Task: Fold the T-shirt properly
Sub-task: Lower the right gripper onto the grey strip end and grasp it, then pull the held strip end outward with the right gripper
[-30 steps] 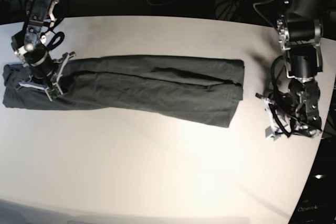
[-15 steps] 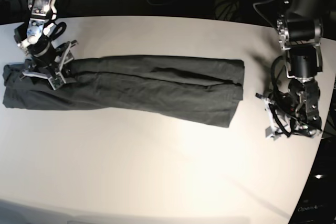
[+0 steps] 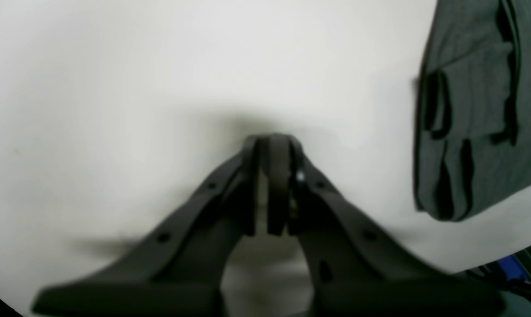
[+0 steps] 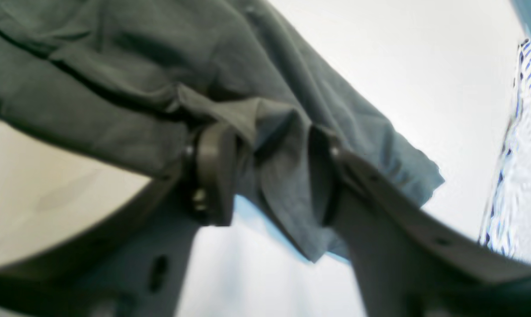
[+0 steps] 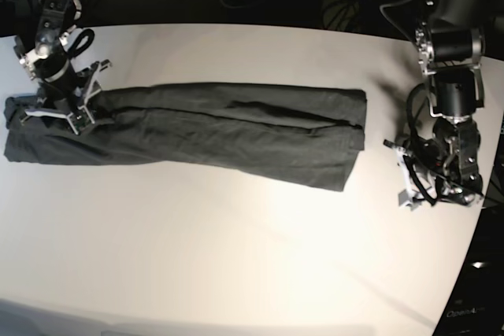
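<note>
The T-shirt (image 5: pixel 228 133) lies folded into a long dark band across the white desk (image 5: pixel 236 257), its hem end near the left gripper (image 5: pixel 409 186) and its other end under the right gripper (image 5: pixel 59 108). The right gripper's jaws hover parted above a raised pucker of cloth at that end, not pinching it. The left gripper hovers over the bare desk just beside the shirt's edge, its jaws clenched together on nothing.
</note>
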Motion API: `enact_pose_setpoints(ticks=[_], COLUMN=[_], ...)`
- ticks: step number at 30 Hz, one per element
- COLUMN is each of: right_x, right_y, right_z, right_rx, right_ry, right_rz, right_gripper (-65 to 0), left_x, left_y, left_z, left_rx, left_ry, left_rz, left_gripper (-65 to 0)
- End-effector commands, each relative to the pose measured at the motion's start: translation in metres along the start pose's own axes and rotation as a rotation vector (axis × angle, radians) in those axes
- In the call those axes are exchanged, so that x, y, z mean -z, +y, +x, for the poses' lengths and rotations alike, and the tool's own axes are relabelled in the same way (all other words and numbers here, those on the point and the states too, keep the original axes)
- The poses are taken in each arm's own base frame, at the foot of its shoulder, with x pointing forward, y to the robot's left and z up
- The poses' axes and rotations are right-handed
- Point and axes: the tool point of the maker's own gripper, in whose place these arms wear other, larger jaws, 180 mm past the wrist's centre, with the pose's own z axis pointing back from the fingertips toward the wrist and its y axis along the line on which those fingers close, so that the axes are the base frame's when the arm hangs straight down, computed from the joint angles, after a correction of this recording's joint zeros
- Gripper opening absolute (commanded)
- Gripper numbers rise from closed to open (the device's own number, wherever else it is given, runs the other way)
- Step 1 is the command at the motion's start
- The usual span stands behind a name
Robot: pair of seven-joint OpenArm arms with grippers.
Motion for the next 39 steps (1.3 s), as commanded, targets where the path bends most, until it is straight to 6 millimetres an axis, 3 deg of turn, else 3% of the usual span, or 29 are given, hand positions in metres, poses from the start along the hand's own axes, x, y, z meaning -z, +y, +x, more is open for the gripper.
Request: enact_pose_setpoints(ticks=[1,4,6,11,17,26,34,39], right_x=[-0.004,-0.005,-0.005,-0.003,0.015,0.021,0.03,0.037], right_y=[-0.021,-0.027,-0.027,-0.023,-0.02,-0.013,0.012,0.007], right_z=[0.005,0.002,0.002,0.0,-0.007,-0.002,0.006,0.01], right_rx=[-0.009,-0.003,-0.005,-0.002,0.041,0.064,0.043,0.051], right_ry=[-0.025,-0.019,-0.019,-0.013,0.001,-0.049,-0.06,-0.071], right_rz=[-0.053,-0.066,-0.066,-0.055,-0.027,-0.007,0.064,0.06], right_gripper=[-46.1,-55.4,-57.2,-57.5,-57.5,-57.5,-57.5,-57.5], left_x=[0.01,0.01,0.01,0.011,0.014,0.017,0.017,0.017], left_y=[-0.011,-0.01,-0.01,-0.011,-0.011,-0.011,-0.012,-0.013], left_z=[-0.006,-0.007,-0.007,-0.009,-0.015,-0.024,-0.022,-0.021], left_rx=[0.004,0.003,0.003,0.001,-0.002,-0.005,-0.004,-0.003], left_ry=[0.02,0.021,0.021,0.025,0.036,0.055,0.051,0.048], left_rz=[-0.031,-0.03,-0.03,-0.032,-0.033,-0.035,-0.037,-0.038], left_gripper=[-60.9,-60.9,-60.9,-60.9,-60.9,-60.9,-60.9,-60.9])
